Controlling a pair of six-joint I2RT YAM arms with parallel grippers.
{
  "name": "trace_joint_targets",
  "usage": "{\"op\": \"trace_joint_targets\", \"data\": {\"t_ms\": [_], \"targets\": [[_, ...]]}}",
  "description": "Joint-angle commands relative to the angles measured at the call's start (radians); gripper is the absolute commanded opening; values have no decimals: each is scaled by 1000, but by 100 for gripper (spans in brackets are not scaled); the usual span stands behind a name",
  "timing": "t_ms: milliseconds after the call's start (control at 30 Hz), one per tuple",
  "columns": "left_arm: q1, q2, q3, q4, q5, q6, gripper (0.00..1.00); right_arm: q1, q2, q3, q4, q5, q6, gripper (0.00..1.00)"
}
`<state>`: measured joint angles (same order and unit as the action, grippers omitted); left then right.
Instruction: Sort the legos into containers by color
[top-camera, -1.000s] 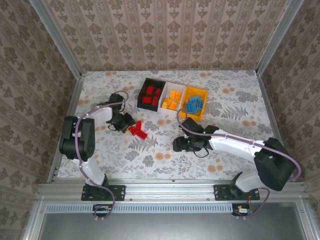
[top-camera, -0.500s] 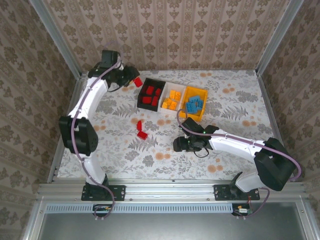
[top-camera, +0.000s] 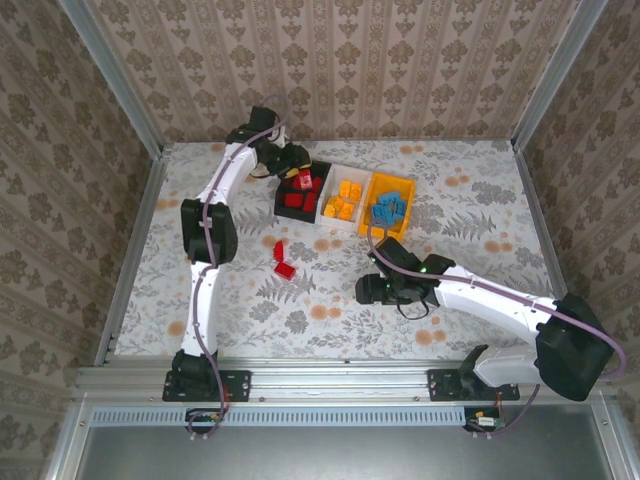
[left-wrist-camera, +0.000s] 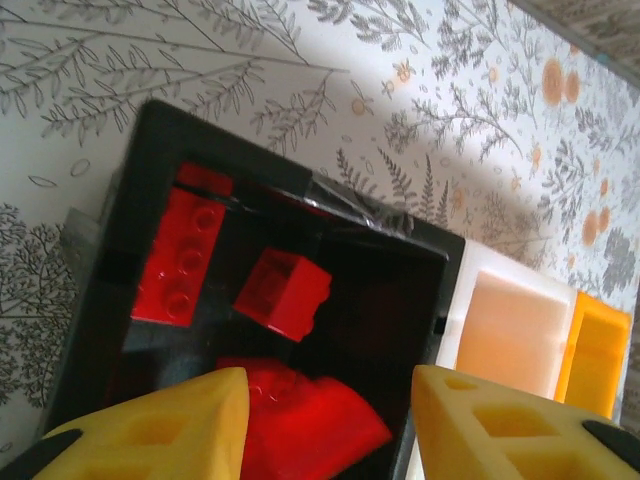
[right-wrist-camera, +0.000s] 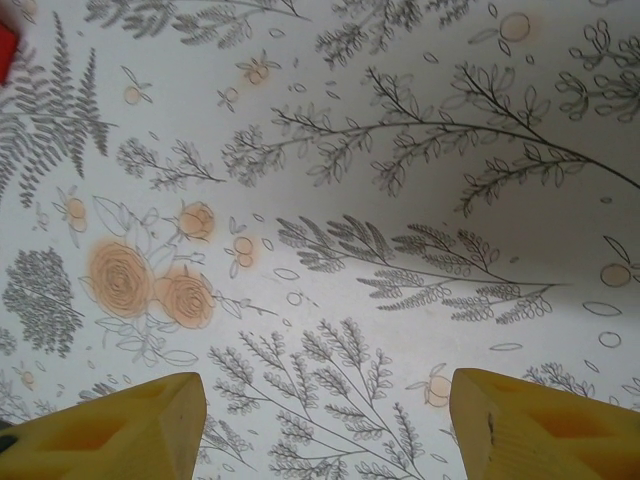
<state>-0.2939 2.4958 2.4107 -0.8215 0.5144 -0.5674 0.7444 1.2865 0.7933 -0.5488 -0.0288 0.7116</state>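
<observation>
Two red legos (top-camera: 286, 269) lie loose on the desk (top-camera: 470, 200), close together and well apart from the containers. Judging by the colours already grouped, they look like the last pieces left to sort.

The other red legos (left-wrist-camera: 180, 260) sit inside the black bin (left-wrist-camera: 130, 260). One block (left-wrist-camera: 283, 292) is tilted on top of the pile, as though it had landed there rather than been set down. Orange legos (top-camera: 343, 200) fill the white bin (left-wrist-camera: 462, 300) next to it, and blue legos (top-camera: 388, 210) fill the orange-yellow bin (left-wrist-camera: 595, 350) at the far end of the row.

Directly above the black bin hangs the left pincer (left-wrist-camera: 330, 380), its arm stretched far forward so that a drop falls inside the walls. Its jaws are parted and nothing is pinched between the pads (left-wrist-camera: 150, 430); red bricks show below through the gap.

Nearer the bases, the right pincer (right-wrist-camera: 325, 400) hovers low over bare floral desk, released and empty. It is right of the two loose bricks, already starting to move.
</observation>
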Motion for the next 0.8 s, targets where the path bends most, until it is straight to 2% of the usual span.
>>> {"op": "trace_joint_targets", "data": {"t_ms": [0, 67, 200, 267, 400, 533, 633, 767], "targets": [[2, -51, 19, -28, 9, 53, 58, 3, -7, -4, -33, 29, 15, 68], [2, -72, 3, -28, 0, 69, 69, 4, -2, 5, -33, 29, 14, 68], [4, -139, -54, -21, -14, 97, 83, 4, 10, 14, -24, 21, 16, 68], [4, -199, -108, -12, -29, 129, 100, 4, 17, 19, -17, 14, 15, 68], [10, -406, -316, 47, -71, 198, 100, 7, 42, 50, -7, -9, -14, 68], [40, -692, -675, 186, -105, 226, 100, 25, 98, 129, 0, -29, -87, 67], [90, -907, -917, 247, -109, 199, 100, 41, 224, 238, -9, -66, -165, 67], [186, -1211, -1224, 327, -55, 135, 100, 80, 411, 455, -51, -113, -283, 68]]}}
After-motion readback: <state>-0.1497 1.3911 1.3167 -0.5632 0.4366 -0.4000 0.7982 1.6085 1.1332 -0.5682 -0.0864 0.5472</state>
